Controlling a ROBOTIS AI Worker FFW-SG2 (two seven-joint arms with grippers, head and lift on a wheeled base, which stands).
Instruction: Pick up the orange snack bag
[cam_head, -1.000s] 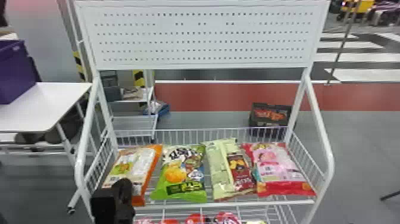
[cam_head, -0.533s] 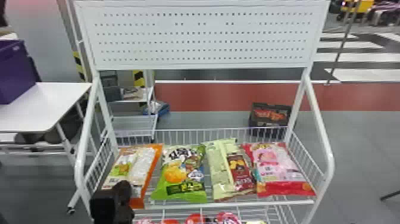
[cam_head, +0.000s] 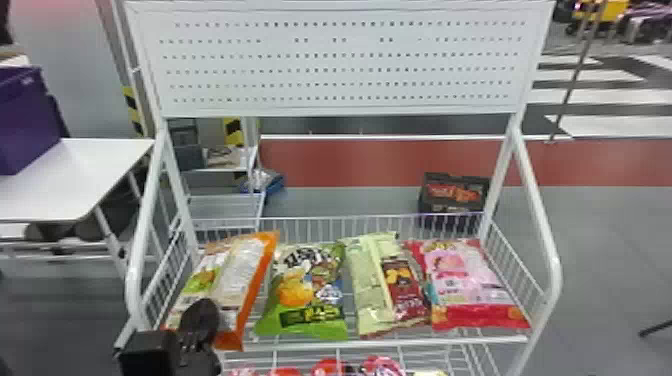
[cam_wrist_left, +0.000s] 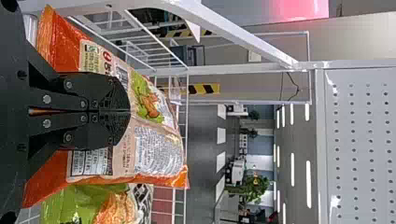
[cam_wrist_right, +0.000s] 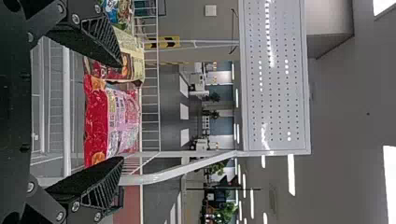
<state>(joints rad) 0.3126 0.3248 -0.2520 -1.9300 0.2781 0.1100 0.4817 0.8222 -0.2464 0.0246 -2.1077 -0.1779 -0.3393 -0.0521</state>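
In the head view my left gripper (cam_head: 200, 312) is at the front of the orange snack bag (cam_head: 258, 280), at the left end of the wire shelf. The bag leans beside a green snack bag (cam_head: 300, 295), its lower end overlapping the shelf's front rail. The left wrist view has my left gripper (cam_wrist_left: 130, 112) with its fingers pressed together on the middle of the orange snack bag (cam_wrist_left: 60, 42), whose wrapping spreads out on both sides. My right gripper (cam_wrist_right: 122, 112) stands open and empty, facing the shelf from the right side.
A pale green bag (cam_head: 367, 285) and a pink-and-red bag (cam_head: 460, 280) lie farther right on the shelf (cam_head: 380, 343). White side rails (cam_head: 550, 280) flank it, and a pegboard (cam_head: 340, 65) rises behind. Red packages (cam_head: 327, 367) lie on the lower level.
The orange bag's top has risen and shifted slightly right, and its lower corner has come a little forward over the front rail. My left gripper has moved only slightly.
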